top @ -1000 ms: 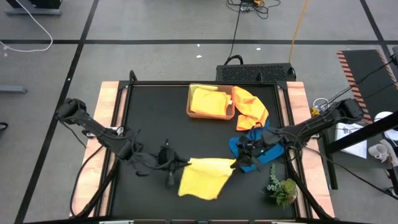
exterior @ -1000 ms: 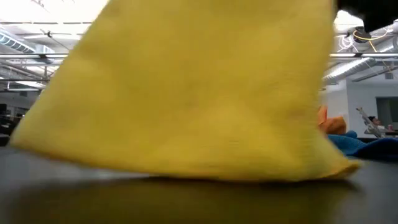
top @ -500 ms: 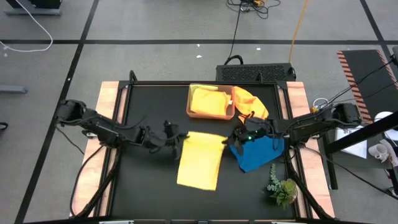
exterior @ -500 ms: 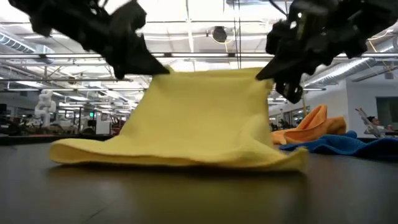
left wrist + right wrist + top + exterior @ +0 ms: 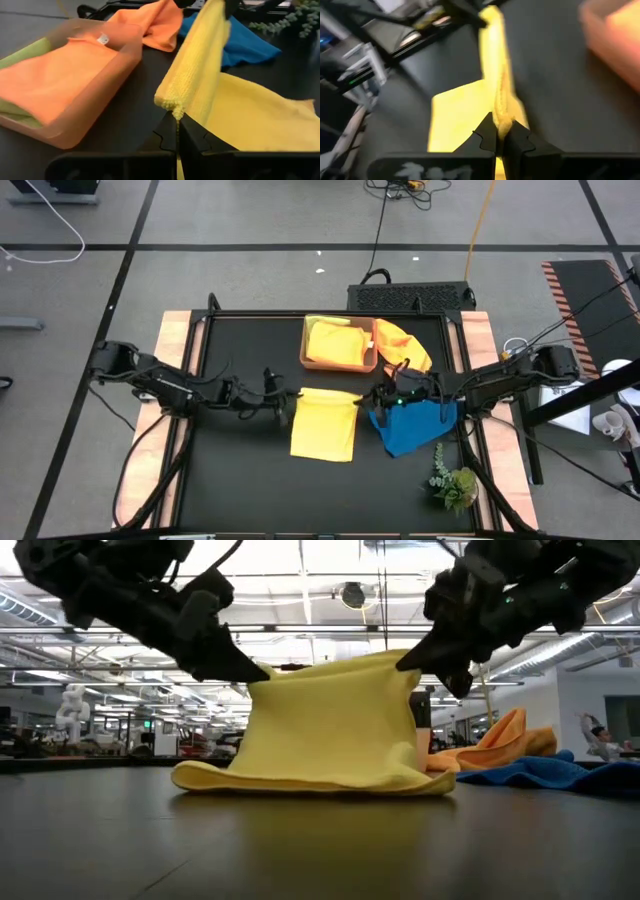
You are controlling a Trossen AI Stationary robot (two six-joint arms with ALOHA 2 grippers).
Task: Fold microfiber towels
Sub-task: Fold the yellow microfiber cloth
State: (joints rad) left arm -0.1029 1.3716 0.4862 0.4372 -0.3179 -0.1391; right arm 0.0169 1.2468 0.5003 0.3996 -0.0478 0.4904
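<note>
2 dark jointed arms [image 5: 170, 385], black cables, perhaps a green light.

We find no readable text, brand, number or sign anywhere. The small white tag [image 5: 103, 38] on the folded orange microfiber cloth [image 5: 55, 75], beyond the left pincer's tips, shows no lettering that we can make out.

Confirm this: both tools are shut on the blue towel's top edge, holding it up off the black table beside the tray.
Wrong colour. The left tool and right tool are shut on the yellow towel, as the high view shows. The blue towel lies loose on the table, beside the tray.
</note>
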